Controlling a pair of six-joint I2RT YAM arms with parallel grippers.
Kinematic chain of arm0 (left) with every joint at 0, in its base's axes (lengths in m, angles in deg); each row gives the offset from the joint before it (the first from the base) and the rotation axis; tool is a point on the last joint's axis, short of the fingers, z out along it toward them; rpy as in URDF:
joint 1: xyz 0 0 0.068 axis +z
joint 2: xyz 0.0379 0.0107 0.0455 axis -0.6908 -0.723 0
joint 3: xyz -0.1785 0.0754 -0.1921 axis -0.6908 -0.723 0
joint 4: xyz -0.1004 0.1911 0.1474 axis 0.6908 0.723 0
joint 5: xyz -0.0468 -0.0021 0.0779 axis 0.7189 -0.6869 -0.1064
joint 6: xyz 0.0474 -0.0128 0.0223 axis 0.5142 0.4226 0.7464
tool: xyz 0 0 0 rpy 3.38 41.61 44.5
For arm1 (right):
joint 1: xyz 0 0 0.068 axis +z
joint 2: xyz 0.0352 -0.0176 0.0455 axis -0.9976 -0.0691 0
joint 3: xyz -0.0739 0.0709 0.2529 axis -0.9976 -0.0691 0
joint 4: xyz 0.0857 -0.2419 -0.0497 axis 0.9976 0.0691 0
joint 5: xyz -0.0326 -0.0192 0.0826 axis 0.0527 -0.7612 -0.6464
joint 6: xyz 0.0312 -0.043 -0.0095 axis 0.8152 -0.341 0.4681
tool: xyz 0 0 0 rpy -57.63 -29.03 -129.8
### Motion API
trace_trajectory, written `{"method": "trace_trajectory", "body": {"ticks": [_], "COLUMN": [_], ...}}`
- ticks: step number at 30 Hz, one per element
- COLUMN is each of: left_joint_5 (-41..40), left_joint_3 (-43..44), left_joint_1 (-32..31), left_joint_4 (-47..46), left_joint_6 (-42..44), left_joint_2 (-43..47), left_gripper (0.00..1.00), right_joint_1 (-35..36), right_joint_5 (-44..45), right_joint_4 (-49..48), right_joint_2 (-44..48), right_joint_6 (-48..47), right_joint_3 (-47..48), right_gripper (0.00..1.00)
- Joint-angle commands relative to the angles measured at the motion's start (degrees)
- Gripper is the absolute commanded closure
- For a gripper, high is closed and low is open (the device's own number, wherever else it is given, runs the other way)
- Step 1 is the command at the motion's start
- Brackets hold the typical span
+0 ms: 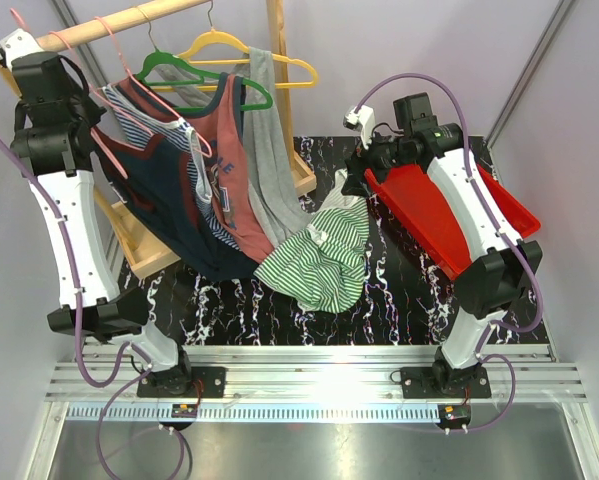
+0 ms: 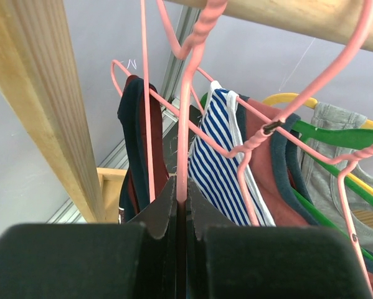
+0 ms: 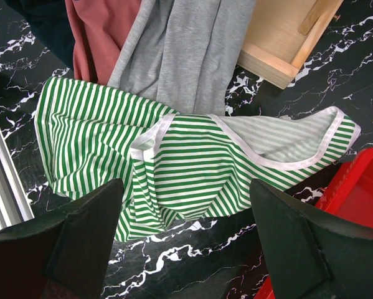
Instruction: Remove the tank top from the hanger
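Several tank tops hang on hangers from a wooden rod point(image 1: 109, 25): a navy and maroon one point(image 1: 169, 200), a blue-striped one point(image 2: 220, 149), a reddish one point(image 1: 234, 190) and a grey one point(image 1: 269, 160). My left gripper point(image 2: 181, 193) is high at the left point(image 1: 84, 125), shut on the wire of a pink hanger point(image 2: 185, 124) that carries the navy top point(image 2: 133, 124). A green-striped tank top point(image 1: 319, 255) lies crumpled on the table, off any hanger. My right gripper point(image 3: 186, 205) is open and empty well above it point(image 3: 192, 156), near the middle right point(image 1: 359, 168).
A green hanger point(image 1: 194, 75) and a yellow hanger point(image 1: 269, 55) hang on the rod. The wooden rack's base point(image 1: 144, 250) and post point(image 2: 43, 106) stand at the left. A red bin point(image 1: 429, 215) sits under the right arm. The grey top point(image 3: 186, 50) trails onto the table.
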Motion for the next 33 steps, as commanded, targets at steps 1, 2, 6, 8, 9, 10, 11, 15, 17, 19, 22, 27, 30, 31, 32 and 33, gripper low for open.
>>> {"method": "trace_trajectory", "body": {"ticks": [1, 2, 6, 8, 9, 10, 11, 15, 17, 19, 22, 27, 30, 31, 32, 33], "left_joint_5": [1.27, 1.36, 1.71, 2.32, 2.5, 2.85, 3.11, 3.91, 4.08, 4.17, 4.7, 6.27, 8.46, 9.26, 10.14, 12.06], "left_joint_3": [1.09, -0.66, -4.8, -5.68, -6.47, -6.91, -7.35, -10.17, -10.87, -11.57, -12.01, -11.58, -11.58, -11.58, -11.75, -12.19], "left_joint_1": [1.26, 1.52, 2.14, 2.67, 2.84, 3.02, 3.1, 3.37, 3.54, 3.72, 3.98, 4.16, 4.25, 4.25, 4.25, 4.16], "left_joint_4": [-2.49, -2.49, -3.45, -3.37, -3.28, -2.93, -2.84, -3.63, -3.54, -3.45, -3.45, -3.28, -3.54, -3.63, -3.63, -3.63], "left_joint_6": [-0.93, -1.02, -1.72, -2.16, -2.34, -2.52, -2.69, -3.22, -3.31, -3.4, -3.57, -4.36, -5.24, -5.59, -5.85, -5.86], "left_joint_2": [0.04, 0.74, 2.76, 3.21, 3.47, 3.65, 4.0, 5.76, 6.55, 7.34, 8.13, 10.15, 12.08, 12.52, 13.22, 14.27], "left_gripper": [1.0, 1.0, 1.0, 1.0, 1.0, 1.0, 1.0, 0.98, 0.95, 0.87, 0.76, 0.4, 0.19, 0.16, 0.11, 0.09], "right_joint_1": [0.59, 0.67, 0.67, 0.59, 0.59, 0.59, 0.59, 0.67, 0.59, 0.59, 0.67, 0.59, 0.59, 0.59, 0.59, 0.59], "right_joint_5": [0.6, 0.6, 0.34, 0.07, 0.07, -0.02, -0.1, -0.19, -0.37, -0.54, -0.72, -0.89, -0.98, -1.16, -1.33, -1.51], "right_joint_4": [-1.12, -1.12, -1.47, -1.91, -2.17, -2.26, -2.53, -3.14, -3.41, -3.76, -4.46, -5.25, -5.52, -5.52, -5.26, -5.25], "right_joint_2": [1.51, 1.6, 1.68, 1.77, 1.95, 1.95, 2.12, 2.91, 3.35, 3.7, 4.14, 5.37, 6.16, 6.34, 6.52, 6.95], "right_joint_6": [-0.48, -0.48, -0.39, -0.22, -0.13, -0.04, -0.04, -0.3, -0.39, -0.39, -0.3, -0.83, -1.79, -2.32, -2.85, -4.16], "right_joint_3": [-0.04, -0.13, -0.39, -0.57, -0.74, -0.83, -1.09, -2.49, -2.94, -3.46, -4.08, -5.31, -5.92, -6.1, -6.36, -7.06], "right_gripper": [0.1, 0.1, 0.1, 0.1, 0.1, 0.1, 0.1, 0.1, 0.1, 0.1, 0.1, 0.1, 0.09, 0.09, 0.09, 0.09]}}
